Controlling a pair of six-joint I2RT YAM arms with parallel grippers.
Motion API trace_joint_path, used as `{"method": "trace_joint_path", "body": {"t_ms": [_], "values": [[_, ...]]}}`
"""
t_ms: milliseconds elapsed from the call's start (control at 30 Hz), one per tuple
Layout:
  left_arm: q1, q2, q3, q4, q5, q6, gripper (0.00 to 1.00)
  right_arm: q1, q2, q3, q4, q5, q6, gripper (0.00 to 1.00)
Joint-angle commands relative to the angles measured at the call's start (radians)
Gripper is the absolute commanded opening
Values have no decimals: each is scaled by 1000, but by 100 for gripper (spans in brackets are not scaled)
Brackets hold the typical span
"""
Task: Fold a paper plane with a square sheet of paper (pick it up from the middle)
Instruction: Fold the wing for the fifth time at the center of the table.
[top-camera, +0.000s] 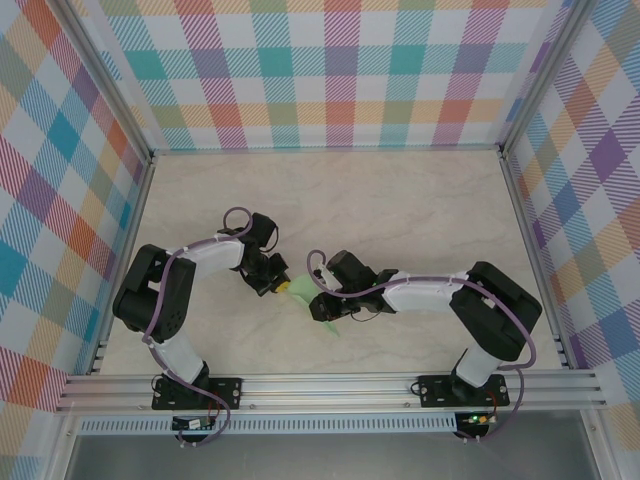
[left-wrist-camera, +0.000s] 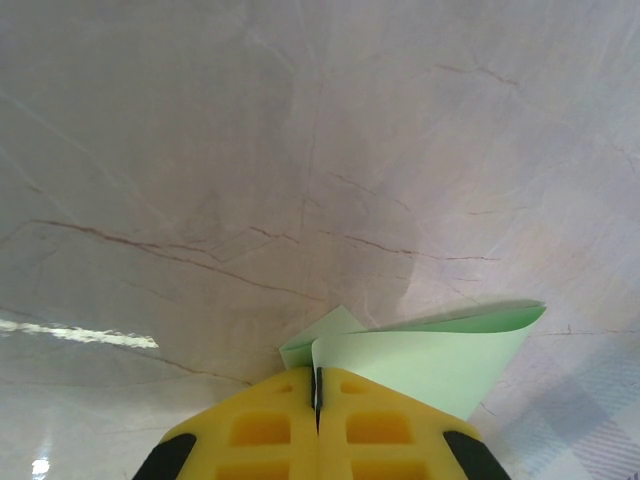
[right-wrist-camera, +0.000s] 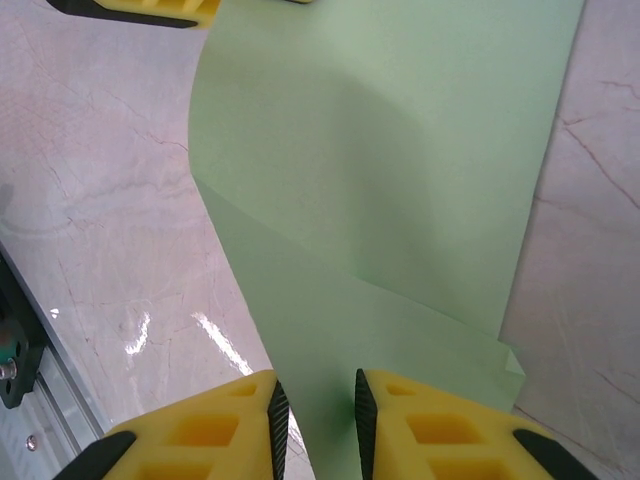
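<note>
Marble-look tabletop (top-camera: 420, 200), plaid walls (top-camera: 340, 70) | left gripper (left-wrist-camera: 318, 378) clamped on green paper sheet (right-wrist-camera: 400, 150) | right gripper (right-wrist-camera: 317, 400) jaws apart, astride it.

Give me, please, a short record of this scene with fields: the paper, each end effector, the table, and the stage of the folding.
paper: pale green, plain, curved and not lying flat, between the two arms
left end effector: shut, pinching the paper
right end effector: fingers apart, the paper passing between them
table: pale marble pattern, glossy
fold stage: sheet bent over loosely, no dart shape yet
</note>
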Motion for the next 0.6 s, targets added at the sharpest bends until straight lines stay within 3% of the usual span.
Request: {"method": "trace_joint_path", "body": {"t_ms": [0, 300, 367, 567], "values": [[-4, 13, 18, -44, -6, 13, 0, -3, 13, 9, -18, 8, -14, 25], [-4, 12, 19, -48, -6, 13, 0, 2, 31, 7, -22, 3, -7, 21], [-4, 11, 19, -49, -8, 13, 0, 4, 28, 0, -12, 5, -6, 15], [-4, 12, 19, -54, -13, 12, 0, 4, 10, -27, 12, 0, 8, 11]]}}
